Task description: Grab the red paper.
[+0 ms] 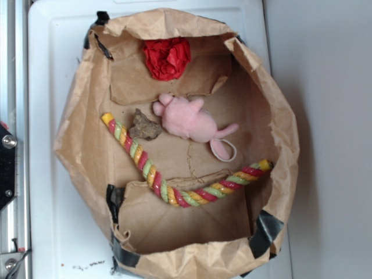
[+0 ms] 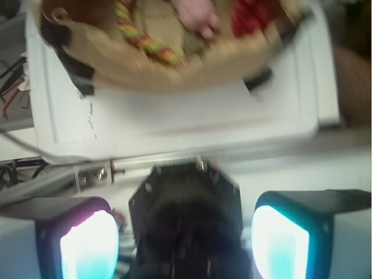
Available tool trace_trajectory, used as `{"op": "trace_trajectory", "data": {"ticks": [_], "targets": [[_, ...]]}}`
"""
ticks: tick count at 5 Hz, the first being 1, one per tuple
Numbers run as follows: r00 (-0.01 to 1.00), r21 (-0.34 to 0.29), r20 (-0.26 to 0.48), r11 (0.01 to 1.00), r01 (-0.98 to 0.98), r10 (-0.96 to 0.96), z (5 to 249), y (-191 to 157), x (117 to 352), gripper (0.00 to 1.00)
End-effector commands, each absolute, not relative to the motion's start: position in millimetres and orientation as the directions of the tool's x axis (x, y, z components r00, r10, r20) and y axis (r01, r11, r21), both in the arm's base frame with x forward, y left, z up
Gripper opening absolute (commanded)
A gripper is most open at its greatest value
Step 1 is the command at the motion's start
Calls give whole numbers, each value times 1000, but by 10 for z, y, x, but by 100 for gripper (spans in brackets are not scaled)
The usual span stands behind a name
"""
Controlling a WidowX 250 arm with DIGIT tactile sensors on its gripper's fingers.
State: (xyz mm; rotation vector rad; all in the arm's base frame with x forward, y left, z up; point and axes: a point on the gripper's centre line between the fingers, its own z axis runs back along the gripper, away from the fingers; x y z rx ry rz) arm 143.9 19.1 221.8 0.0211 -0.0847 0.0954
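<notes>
Wide apart and empty, the gripper (image 2: 185,244) hangs outside the paper bag (image 1: 81,104) — its pads (image 2: 87,244) glowing teal. Red paper (image 1: 167,58) sits by the bag's far wall — near the pink plush mouse (image 1: 189,119).

No text, label, brand, number or sign can be read in either view.
</notes>
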Motion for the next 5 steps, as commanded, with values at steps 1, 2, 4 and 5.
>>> {"op": "trace_trajectory", "data": {"ticks": [1, 2, 4, 5], "targets": [[987, 19, 123, 994, -106, 103, 2310, 233, 1491, 100], [987, 19, 123, 994, -106, 103, 2310, 233, 1491, 100], [980, 25, 157, 991, -129, 124, 2270, 260, 1741, 100], [978, 36, 153, 988, -152, 145, 2198, 321, 1978, 100]]}}
